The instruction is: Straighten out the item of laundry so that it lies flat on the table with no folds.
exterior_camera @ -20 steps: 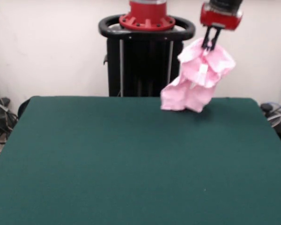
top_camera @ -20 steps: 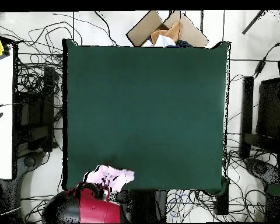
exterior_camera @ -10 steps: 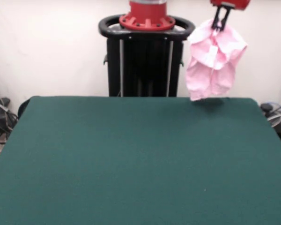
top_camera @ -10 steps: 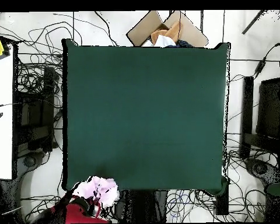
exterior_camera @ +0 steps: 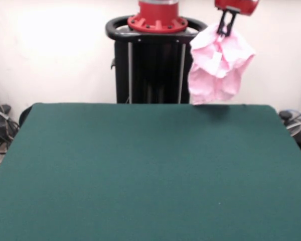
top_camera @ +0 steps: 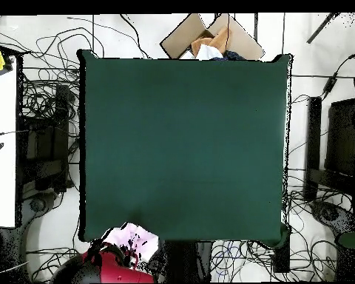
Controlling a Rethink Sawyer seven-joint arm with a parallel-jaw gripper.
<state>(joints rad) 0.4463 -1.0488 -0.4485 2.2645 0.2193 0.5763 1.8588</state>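
Gripper fingers pinched on the bunched pink item of laundry, which hangs clear above the green surface edge.

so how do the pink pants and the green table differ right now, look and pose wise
The pink pants are small, pale and crumpled; the table is large, dark green and smooth. The pants hang bunched from the gripper, which is shut on them, above the table's far edge, while the table top lies flat and level. The pants look lifted clear of the table, not spread on it.
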